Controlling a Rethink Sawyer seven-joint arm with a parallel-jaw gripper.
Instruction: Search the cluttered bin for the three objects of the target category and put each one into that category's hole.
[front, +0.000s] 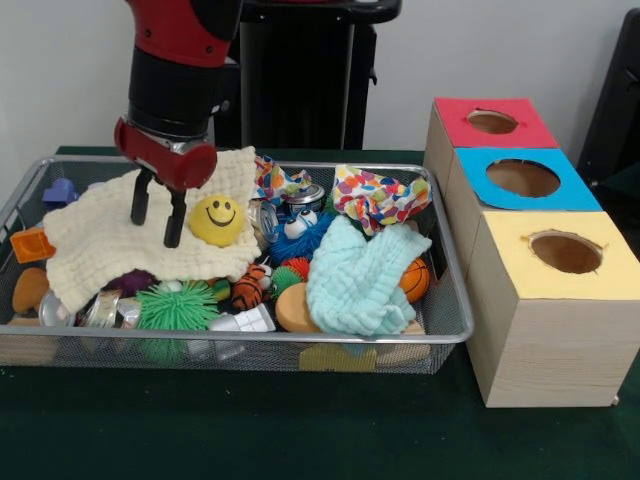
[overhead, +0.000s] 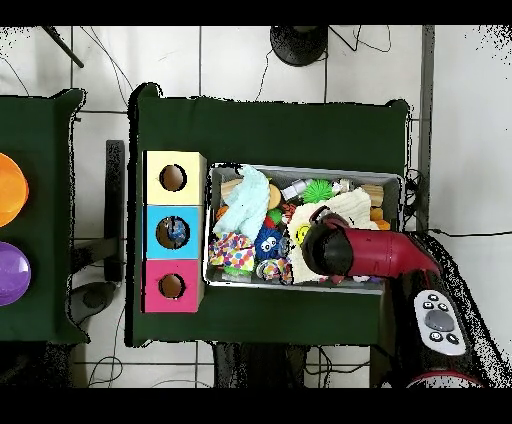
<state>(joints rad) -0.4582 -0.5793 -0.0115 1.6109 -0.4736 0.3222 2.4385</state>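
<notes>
The black pincer (front: 159, 216) hangs over the wide silver wire-mesh tray (front: 452, 330) full of toys.

Its two fingers are spread apart and hold nothing, with their tips just above a cream waffle cloth (front: 95, 245). A yellow smiley ball (front: 217, 220) sits right beside the pincer. A crinkly clear plastic bottle (front: 104, 308) peeks out below the cloth, near a green spiky ball (front: 177, 305). The blue-topped wooden box's round hole (front: 522, 178) is far off to the side, past the tray's other end.

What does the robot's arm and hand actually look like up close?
The arm is a thick round tube, glossy red with a wide black band and a red collar at the wrist. The hand is small: two slim, straight black fingers. No loose cables show on the hand.
</notes>
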